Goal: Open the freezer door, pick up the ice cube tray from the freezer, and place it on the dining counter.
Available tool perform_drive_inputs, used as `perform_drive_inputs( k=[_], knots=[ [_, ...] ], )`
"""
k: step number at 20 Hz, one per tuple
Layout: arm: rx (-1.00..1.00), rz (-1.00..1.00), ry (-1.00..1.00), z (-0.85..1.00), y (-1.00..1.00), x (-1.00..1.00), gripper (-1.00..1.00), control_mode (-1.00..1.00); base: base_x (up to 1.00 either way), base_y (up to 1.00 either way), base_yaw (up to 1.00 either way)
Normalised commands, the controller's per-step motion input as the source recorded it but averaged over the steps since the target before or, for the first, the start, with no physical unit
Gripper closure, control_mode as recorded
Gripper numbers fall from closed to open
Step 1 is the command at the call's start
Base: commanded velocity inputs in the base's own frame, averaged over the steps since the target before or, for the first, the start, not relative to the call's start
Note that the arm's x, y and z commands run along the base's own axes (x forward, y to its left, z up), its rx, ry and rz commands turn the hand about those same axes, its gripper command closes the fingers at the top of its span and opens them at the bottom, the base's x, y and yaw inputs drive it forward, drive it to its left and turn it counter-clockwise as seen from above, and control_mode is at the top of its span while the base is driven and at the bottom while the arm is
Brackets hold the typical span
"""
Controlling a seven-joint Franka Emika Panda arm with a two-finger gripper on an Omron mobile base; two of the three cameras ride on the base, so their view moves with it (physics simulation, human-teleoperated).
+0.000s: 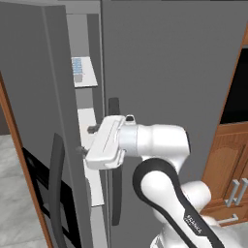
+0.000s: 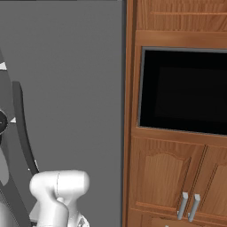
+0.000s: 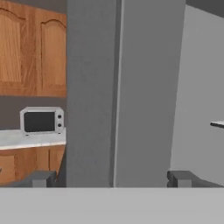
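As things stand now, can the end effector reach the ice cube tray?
Probably not yet: the open end effector sits at the narrow gap beside the freezer door, and the ice cube tray lies on a higher shelf.

The freezer door [image 1: 34, 121] hides most of the freezer [image 1: 89, 145], leaving the ice cube tray [image 1: 77, 69] partly visible.

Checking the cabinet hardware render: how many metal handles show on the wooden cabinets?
2 in the right base view: left handle and right handle, side by side where the lower doors meet. Others may be off-frame.

Wooden cabinets [image 2: 168, 177] with metal handles, black built-in oven window [image 2: 181, 91], microwave [image 3: 41, 120] on perhaps a pale counter [image 3: 30, 139]
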Motion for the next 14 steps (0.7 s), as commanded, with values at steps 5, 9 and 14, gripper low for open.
perform_drive_inputs(
  k=[5, 9, 14],
  knots=[
    [0.0, 0.16, 0.0, 0.0, 0.37, 0.01, -1.0, -1.0, 0.0, 0.0, 0.0],
    [0.0, 0.22, 0.0, -0.12, 0.44, 0.05, -1.0, -1.0, 0.0, 0.0, 0.0],
    [0.0, 0.24, 0.0, -0.17, 0.44, 0.05, -1.0, -1.0, 0.0, 0.0, 0.0]
  ],
)
